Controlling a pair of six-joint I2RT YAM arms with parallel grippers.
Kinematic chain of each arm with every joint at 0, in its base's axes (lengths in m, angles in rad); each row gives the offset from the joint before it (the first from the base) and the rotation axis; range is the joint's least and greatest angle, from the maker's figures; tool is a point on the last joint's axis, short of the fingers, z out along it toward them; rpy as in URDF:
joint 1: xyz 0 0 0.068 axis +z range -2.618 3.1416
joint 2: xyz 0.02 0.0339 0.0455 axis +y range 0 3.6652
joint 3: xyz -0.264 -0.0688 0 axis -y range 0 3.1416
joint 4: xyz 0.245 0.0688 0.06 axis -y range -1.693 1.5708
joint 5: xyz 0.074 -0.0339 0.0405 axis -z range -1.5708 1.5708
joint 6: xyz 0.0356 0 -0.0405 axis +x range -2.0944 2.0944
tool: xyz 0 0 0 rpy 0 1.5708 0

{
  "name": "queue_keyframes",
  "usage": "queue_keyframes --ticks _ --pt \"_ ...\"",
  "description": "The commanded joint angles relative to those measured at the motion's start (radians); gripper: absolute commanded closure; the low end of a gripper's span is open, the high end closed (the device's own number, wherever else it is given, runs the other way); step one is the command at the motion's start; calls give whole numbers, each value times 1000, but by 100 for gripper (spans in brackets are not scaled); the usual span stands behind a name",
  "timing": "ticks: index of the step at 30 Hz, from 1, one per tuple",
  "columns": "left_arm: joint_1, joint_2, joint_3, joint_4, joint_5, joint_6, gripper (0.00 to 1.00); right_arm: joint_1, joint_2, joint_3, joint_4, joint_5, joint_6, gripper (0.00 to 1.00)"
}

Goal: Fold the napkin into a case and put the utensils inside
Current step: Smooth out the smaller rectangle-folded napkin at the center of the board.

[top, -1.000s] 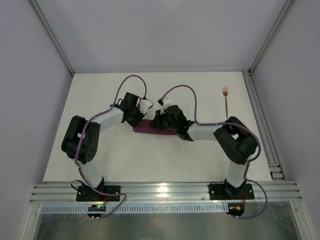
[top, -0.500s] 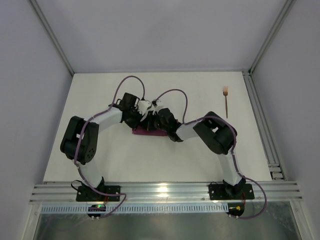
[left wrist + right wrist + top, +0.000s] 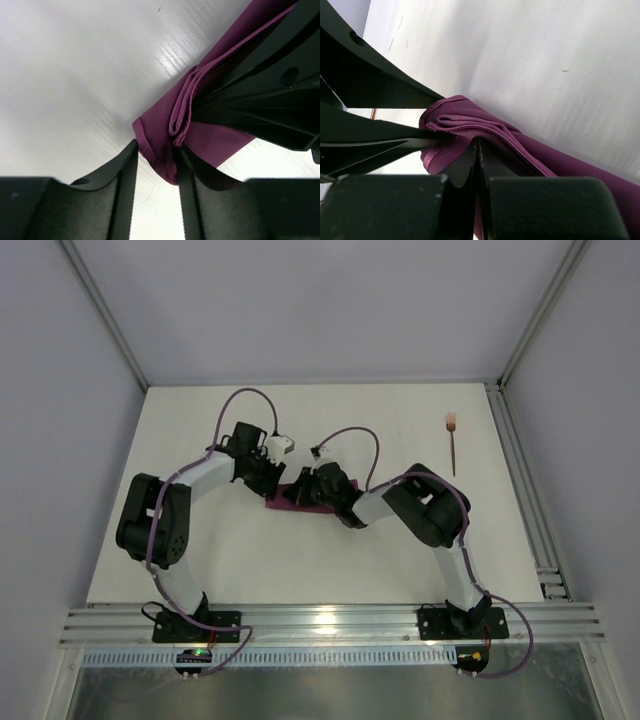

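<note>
The maroon-purple napkin [image 3: 296, 506] lies mid-table, folded into a narrow layered strip. My left gripper [image 3: 272, 478] is at its left end. In the left wrist view the gripper [image 3: 156, 150] is open, and the strip's hemmed corner [image 3: 160, 127] sits between its fingers. My right gripper [image 3: 303, 490] is just to the right. In the right wrist view the gripper [image 3: 478, 142] is shut on a lower layer of the napkin [image 3: 470, 120]. A copper fork [image 3: 453, 441] lies far right, away from both grippers. No other utensil is in view.
An aluminium rail [image 3: 520, 480] runs along the table's right edge, and another [image 3: 330, 622] runs along the near edge by the arm bases. Grey walls close the back and sides. Cables loop above both wrists.
My right gripper has slid left along the strip toward the left gripper, its elbow folding in. The left gripper has shifted slightly left. The visible strip is shorter.
</note>
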Motion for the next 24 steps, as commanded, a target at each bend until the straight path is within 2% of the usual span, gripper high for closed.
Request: queue_keyframes --ticks 1,8,12,20,23,24 --pt "20 -74 16 -30 43 7 60 7 -9 -18 -23 34 0 96" --pt "30 -91 19 -51 23 19 59 5 -2 -7 -23 12 8 96" --pt "30 -36 38 -82 26 35 66 7 -2 -7 -21 11 -3 96" --pt "30 8 49 -110 104 33 66 7 5 6 -29 4 -15 96" --pt "30 22 49 -98 124 26 80 7 15 37 -20 -42 -30 96" --pt "30 24 49 -90 135 19 90 7 23 49 -20 -57 -39 96"
